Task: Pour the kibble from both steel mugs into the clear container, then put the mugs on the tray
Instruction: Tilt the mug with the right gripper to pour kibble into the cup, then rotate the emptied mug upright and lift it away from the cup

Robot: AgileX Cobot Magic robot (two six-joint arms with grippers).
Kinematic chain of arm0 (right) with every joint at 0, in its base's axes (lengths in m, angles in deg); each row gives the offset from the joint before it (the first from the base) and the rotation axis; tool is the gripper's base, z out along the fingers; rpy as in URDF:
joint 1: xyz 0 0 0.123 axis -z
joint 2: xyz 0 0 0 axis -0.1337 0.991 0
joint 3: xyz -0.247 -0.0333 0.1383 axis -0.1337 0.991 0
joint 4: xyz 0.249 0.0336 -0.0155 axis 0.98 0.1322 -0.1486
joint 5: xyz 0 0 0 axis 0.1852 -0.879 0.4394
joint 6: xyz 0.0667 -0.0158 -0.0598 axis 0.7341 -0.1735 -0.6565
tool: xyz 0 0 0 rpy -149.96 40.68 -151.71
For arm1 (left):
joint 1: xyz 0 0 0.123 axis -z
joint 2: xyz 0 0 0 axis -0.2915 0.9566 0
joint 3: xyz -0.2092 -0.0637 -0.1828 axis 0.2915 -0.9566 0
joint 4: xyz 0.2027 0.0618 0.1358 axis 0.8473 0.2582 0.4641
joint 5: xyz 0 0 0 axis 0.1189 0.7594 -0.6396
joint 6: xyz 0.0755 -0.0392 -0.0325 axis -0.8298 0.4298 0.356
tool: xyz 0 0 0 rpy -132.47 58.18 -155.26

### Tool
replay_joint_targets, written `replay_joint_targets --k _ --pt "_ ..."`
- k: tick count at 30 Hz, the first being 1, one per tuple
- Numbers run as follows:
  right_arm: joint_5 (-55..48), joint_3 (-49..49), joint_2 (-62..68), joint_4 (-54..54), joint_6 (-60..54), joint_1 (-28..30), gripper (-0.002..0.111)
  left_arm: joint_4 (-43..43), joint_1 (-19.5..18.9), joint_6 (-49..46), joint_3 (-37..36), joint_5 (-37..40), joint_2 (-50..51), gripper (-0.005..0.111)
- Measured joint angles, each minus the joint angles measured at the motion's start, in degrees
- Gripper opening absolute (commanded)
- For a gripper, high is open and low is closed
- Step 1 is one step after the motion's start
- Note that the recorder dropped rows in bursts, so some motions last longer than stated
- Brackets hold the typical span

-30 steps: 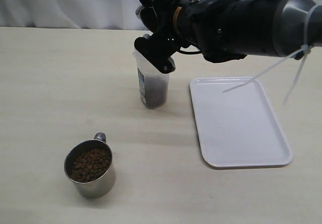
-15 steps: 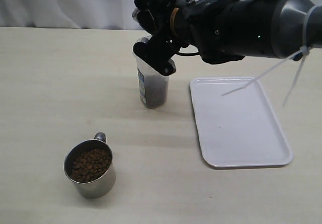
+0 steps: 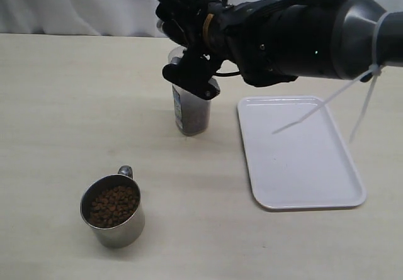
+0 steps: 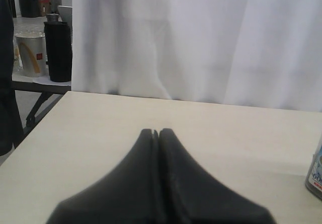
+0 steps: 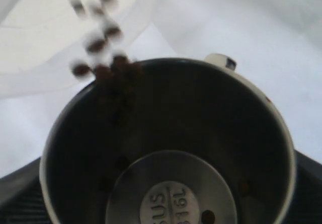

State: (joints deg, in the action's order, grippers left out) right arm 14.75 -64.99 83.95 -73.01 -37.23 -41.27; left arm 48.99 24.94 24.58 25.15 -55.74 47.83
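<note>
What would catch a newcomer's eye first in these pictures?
Small dark-brown kibble pellets spilling from the tipped shiny stainless-steel mug that the black robot arm holds over the tall clear plastic container, mid-table. Next, the second steel mug, full of kibble, stands front left; the flat white tray lies to the right.

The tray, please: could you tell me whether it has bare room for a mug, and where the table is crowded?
The tray lies wholly bare. The table is free between the full mug and the clear container. Crowded only above the container, where the right hand tips the other mug.
</note>
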Motion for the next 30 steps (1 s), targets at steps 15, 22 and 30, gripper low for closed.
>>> replay_joint_targets --k 15,22,30 --pt "-2.7 0.0 0.0 0.0 -2.1 -1.6 0.004 0.0 0.0 0.0 0.0 0.0 0.0 0.000" --pt "-4.8 0.3 0.0 0.0 -3.3 -2.1 0.004 0.0 0.0 0.0 0.0 0.0 0.0 0.000" --pt "-6.3 0.5 0.0 0.1 -5.6 -3.1 0.004 0.0 0.0 0.0 0.0 0.0 0.0 0.000"
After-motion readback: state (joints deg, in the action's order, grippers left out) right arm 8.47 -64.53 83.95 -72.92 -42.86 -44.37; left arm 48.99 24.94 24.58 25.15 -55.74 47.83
